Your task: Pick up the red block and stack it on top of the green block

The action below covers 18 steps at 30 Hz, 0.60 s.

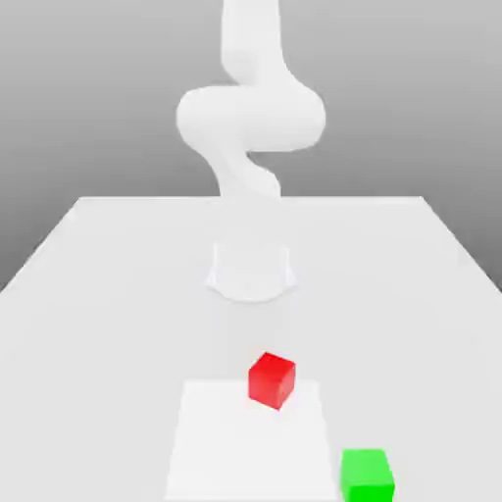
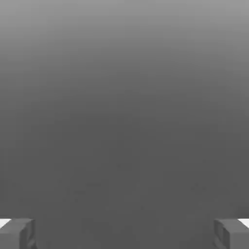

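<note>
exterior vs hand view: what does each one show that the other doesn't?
Exterior view: the red block resting on a pale square patch of the white table, the green block apart from it toward the exterior view's right, and the arm upright behind them. Hand view: the gripper, fingertips wide apart, against plain grey. Shared: the grey backdrop alone.

I took the arm's base (image 1: 251, 273) as my landmark on the table (image 1: 88, 294). The red block (image 1: 272, 379) sat nearer the camera than the base, on a square mat's (image 1: 211, 441) far edge. The green block (image 1: 368, 475) lay nearer still, toward the exterior view's right, just beside the mat.
</note>
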Available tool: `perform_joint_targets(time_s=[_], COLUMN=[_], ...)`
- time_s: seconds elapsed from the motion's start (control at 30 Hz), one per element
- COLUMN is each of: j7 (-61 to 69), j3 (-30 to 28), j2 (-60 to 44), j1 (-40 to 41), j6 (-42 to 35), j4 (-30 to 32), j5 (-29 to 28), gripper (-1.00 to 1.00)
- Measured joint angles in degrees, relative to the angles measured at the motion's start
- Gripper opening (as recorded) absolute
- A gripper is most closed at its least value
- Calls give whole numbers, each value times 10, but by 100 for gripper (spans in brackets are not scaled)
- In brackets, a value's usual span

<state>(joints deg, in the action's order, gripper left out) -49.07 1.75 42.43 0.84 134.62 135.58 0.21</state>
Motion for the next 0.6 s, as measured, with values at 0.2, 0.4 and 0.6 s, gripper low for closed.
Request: perform_joint_targets(time_s=[0.2, 0.4, 0.6], j7=[-92, -187, -294], j3=[44, 79, 103], j2=[-99, -201, -369], j1=[22, 40, 53], j6=[80, 162, 289], j4=[107, 219, 317], j5=[8, 20, 20], gripper=[0, 0, 0])
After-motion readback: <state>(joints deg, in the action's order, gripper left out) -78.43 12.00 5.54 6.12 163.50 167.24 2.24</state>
